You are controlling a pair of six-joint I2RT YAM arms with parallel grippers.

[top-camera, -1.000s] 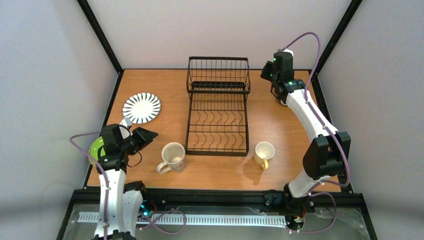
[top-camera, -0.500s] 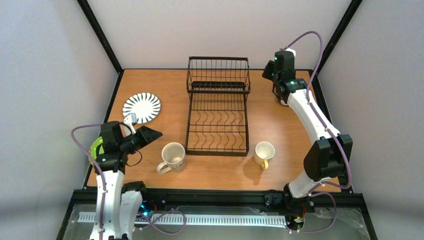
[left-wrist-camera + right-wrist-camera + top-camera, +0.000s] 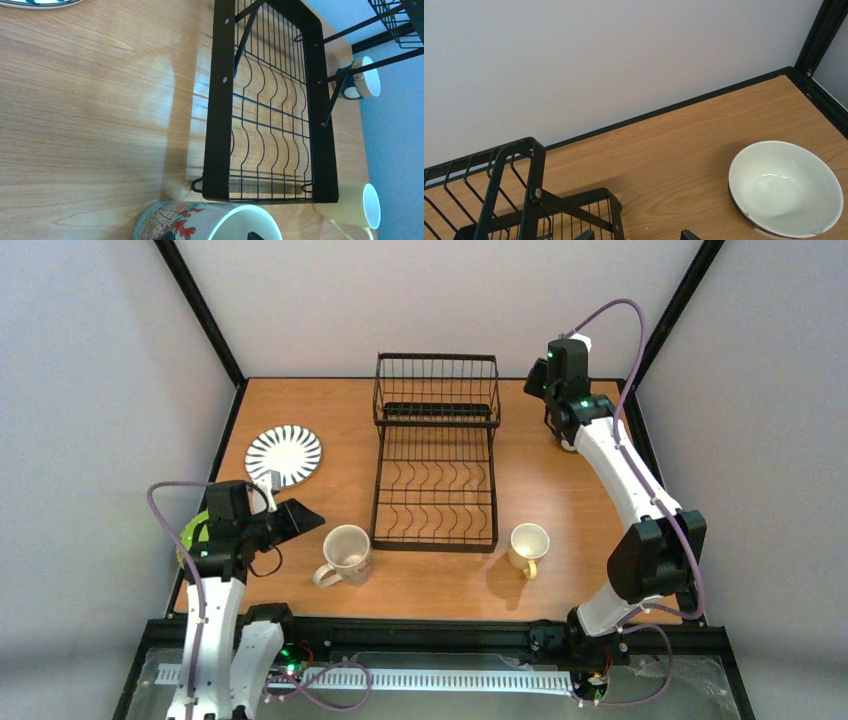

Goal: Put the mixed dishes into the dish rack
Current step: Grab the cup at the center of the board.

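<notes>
Beside the dish rack (image 3: 437,455), which holds nothing yet, cream mug (image 3: 347,552), yellow mug (image 3: 527,545), striped plate (image 3: 284,455) and cream bowl (image 3: 785,187) sit on the worktop (image 3: 300,410); my left tool (image 3: 308,517) and right tool (image 3: 636,236) are spread, empty.

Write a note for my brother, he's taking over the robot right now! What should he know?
Left hand: open, empty, beside the cream mug.
Right hand: open, empty, near the cream bowl, far right.
Dish rack: nothing in it.
Also on the table: yellow mug, striped plate, lime-green plate partly under the left arm.
Done: nothing loaded yet.
Left: every dish goes into the rack.
</notes>
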